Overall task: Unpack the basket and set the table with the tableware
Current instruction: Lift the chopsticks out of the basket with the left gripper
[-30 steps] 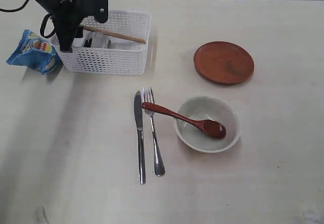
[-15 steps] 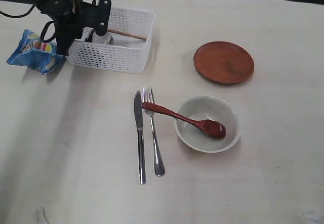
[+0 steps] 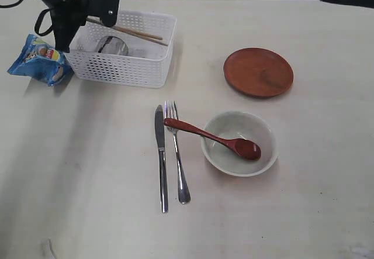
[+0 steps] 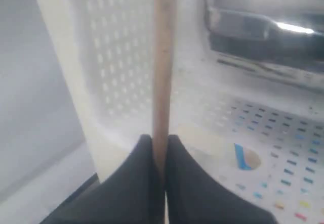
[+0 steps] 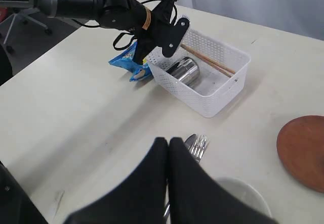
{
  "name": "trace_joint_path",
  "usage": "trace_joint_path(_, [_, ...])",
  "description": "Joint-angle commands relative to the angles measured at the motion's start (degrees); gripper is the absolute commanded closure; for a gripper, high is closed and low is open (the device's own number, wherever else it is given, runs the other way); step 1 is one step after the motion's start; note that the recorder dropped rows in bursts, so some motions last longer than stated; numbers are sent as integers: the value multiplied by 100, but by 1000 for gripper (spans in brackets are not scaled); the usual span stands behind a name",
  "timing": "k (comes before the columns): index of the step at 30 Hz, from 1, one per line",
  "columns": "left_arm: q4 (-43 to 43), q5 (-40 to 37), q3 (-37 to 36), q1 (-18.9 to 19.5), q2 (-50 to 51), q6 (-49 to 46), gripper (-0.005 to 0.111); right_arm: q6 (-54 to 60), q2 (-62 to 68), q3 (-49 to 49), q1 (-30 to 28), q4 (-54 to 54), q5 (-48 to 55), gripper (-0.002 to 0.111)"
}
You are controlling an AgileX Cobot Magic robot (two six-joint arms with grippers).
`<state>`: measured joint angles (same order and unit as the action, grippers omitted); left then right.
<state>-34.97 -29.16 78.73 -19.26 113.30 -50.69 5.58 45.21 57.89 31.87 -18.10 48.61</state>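
2 chopsticks (image 3: pixel 142 35), 1 cup (image 3: pixel 113 45) in basket (image 3: pixel 125 75); 1 ea. plate (image 3: pixel 258 72), bowl (image 3: pixel 223 155).

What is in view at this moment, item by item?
table: one, pale cream, under everything
basket: one, white, far left part of the table
cup: one, steel, lying inside the basket
chopsticks: two, wooden, across the basket, one end in the left gripper
crisp bag: one, blue, against the basket's left end
plate: one, brown, far right part of the table
bowl: one, pale, in front of the plate
spoon: one, red-brown, head in the bowl, handle out over the fork
fork: one, steel, left of the bowl
knife: one, steel, left of the fork
left gripper: one, black, shut on the chopsticks
right gripper: one, black, shut and empty, above the table
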Motion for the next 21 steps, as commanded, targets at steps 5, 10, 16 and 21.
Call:
trace_joint_path(5, [93,-306,-35,-3,-594,627,107,58,-15,-7,-24,25,97,108])
trace_joint_path(10, [1175,-733,-35,-3,-1195,680,107,129,-15,-7,-24,190,288,108])
trace_joint_path(16, [3707,-1900,-35,-3,-2069,-197,107,72,-25,-7,-24,215,580,108])
trace_joint_path(21, [4337,-3296,-552,-130,-2478,586,107,-72,-40,-7,-24,215,761,108])
